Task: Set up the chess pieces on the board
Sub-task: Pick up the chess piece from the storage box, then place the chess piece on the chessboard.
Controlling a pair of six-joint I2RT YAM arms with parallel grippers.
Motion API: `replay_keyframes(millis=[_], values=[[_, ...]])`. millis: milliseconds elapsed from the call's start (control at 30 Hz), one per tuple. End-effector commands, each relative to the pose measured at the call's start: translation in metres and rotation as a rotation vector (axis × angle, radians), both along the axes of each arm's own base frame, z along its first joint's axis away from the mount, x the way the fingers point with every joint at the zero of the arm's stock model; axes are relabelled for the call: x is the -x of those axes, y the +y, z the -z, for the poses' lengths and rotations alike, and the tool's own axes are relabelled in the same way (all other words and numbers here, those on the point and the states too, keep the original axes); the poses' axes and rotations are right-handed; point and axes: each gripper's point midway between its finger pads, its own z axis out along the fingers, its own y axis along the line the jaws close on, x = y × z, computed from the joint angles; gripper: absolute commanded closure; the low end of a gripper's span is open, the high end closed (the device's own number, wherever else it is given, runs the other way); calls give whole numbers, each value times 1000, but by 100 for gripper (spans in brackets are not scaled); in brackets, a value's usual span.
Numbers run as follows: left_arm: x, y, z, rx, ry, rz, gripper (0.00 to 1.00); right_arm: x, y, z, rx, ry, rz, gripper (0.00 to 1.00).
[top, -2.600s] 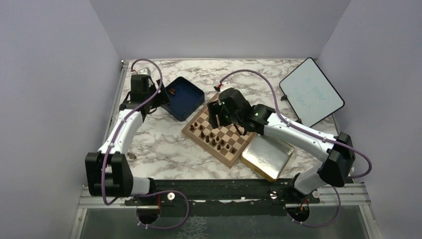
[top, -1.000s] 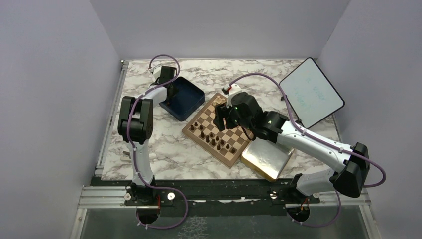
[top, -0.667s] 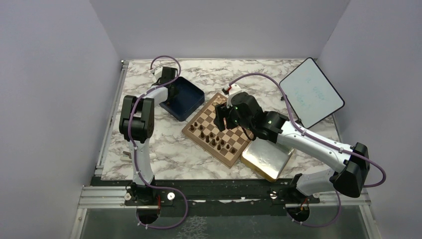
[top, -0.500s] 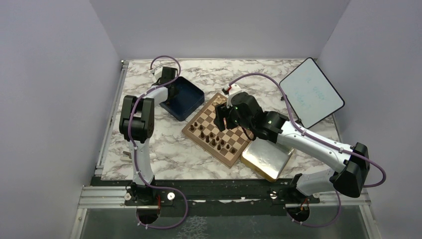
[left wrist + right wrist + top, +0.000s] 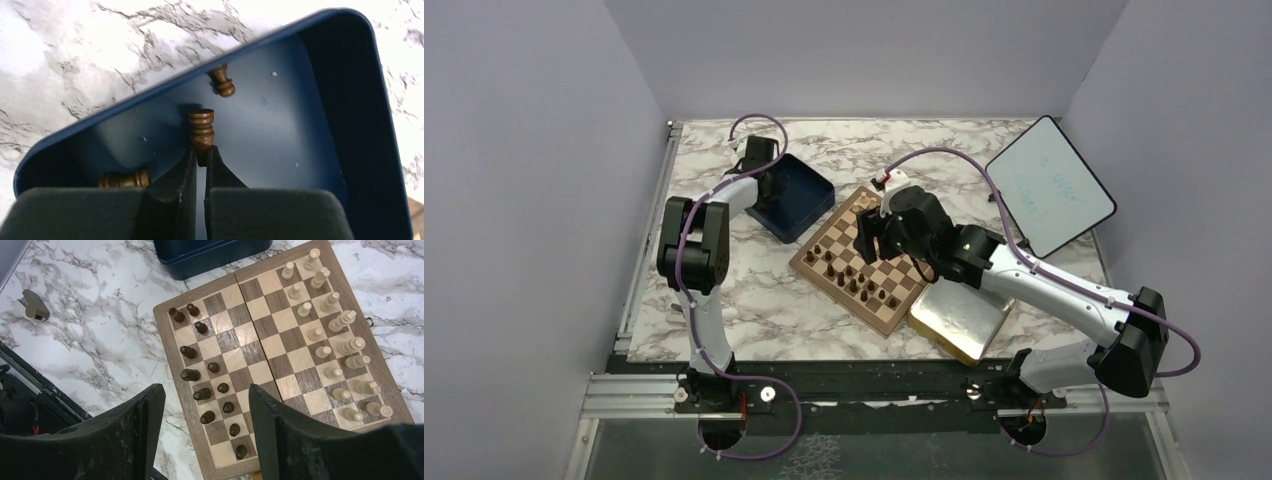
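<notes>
My left gripper (image 5: 200, 154) reaches into the dark blue box (image 5: 280, 130) and is shut on the narrow end of a dark brown chess piece (image 5: 201, 129), which points away from me. Two more dark pieces lie in the box, one at the far wall (image 5: 222, 82), one by my left finger (image 5: 125, 179). The board (image 5: 272, 345) shows in the right wrist view with several dark pieces (image 5: 190, 374) along its left side and pale pieces (image 5: 345, 345) on its right. My right gripper (image 5: 205, 388) hovers open above the board (image 5: 894, 262), holding nothing.
The blue box (image 5: 799, 195) sits left of the board at the back. A gold-rimmed tray (image 5: 964, 315) lies against the board's near right edge. A white tablet (image 5: 1049, 185) leans at the right wall. A small grey object (image 5: 34, 305) lies on the marble.
My left gripper's fingers have closed onto the dark piece in the blue box. The right arm has stayed still over the board.
</notes>
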Motion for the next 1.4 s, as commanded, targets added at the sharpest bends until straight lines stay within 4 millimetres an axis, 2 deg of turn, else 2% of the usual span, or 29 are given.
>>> replay_keyframes(millis=[0,233,467,600,833,933,1033,1133,1233,1367], values=[[15,-18,-36,44,-22,131,100,-1,-4,-15,-61,-53,32,33],[42,-34,-71,82,-43,292,100,1,-10,-27,-120,-113,33,33],[82,-58,-111,181,-82,452,100,13,-5,-34,-112,-271,-153,32],[113,-71,-127,244,-89,547,100,21,0,-35,-85,-390,-288,32],[177,-108,-136,356,-63,760,100,40,-1,-8,26,-567,-517,33],[205,-126,-138,411,-48,856,100,49,4,-9,21,-672,-612,34],[231,-143,-144,462,-40,942,100,52,10,-11,32,-722,-668,40],[252,-152,-149,489,-35,1003,100,53,15,-12,60,-751,-722,43],[271,-157,-152,543,-24,1064,100,52,20,-10,102,-802,-774,42],[284,-160,-156,584,-16,1106,100,46,25,-1,190,-855,-843,40]])
